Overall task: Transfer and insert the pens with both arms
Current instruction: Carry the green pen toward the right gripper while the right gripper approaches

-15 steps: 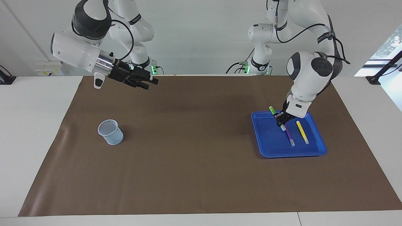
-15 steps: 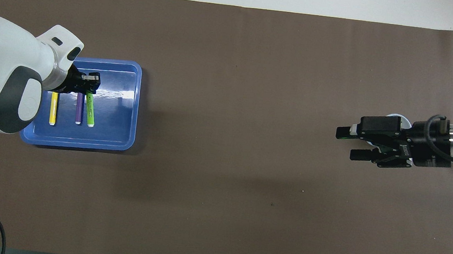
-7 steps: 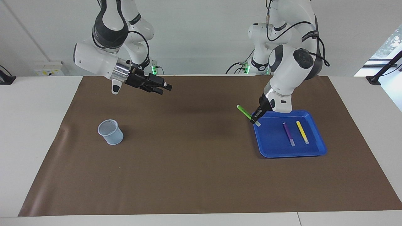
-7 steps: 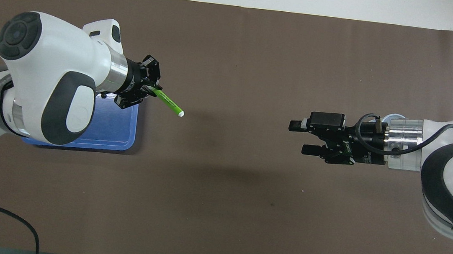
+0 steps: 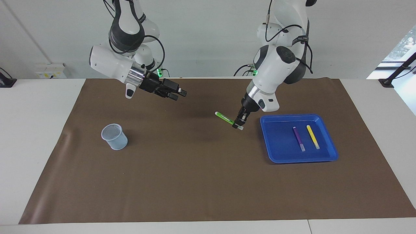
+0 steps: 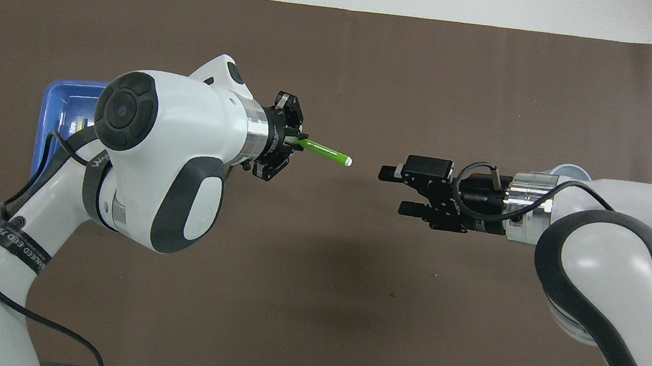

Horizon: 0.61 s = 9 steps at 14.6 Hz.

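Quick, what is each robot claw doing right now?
Left gripper: closed on the green pen, over the mat.
Right gripper: open, holding nothing.

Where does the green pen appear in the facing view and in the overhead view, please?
Facing view: the green pen is near the middle, in the left gripper, over the brown mat beside the blue tray.
Overhead view: the green pen is just short of centre, sticking out of the left gripper.
Shared landmark: the blue tray.
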Each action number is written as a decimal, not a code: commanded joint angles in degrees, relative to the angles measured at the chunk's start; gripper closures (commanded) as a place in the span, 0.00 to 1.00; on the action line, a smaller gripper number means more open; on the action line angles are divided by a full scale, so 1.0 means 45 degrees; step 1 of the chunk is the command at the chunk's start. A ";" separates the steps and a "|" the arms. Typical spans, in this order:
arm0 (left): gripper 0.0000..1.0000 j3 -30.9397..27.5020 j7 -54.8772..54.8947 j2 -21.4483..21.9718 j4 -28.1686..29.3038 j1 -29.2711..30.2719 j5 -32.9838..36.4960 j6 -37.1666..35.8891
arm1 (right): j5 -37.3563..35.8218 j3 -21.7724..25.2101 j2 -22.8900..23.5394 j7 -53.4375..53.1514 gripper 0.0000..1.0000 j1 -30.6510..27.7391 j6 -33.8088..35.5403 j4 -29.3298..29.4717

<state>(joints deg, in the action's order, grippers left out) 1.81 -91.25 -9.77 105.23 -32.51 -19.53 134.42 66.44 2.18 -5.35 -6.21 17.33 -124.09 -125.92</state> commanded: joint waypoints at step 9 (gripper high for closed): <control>1.00 -0.0187 -0.1285 -0.0134 -0.0200 -0.1545 -0.0231 0.0559 | 0.0840 0.0004 0.0642 -0.0534 0.17 0.0114 -0.0433 0.0638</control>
<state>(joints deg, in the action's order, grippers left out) 1.81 -95.89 -9.77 105.19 -38.17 -19.56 135.82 68.84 2.24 -3.28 -7.99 17.67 -125.95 -124.00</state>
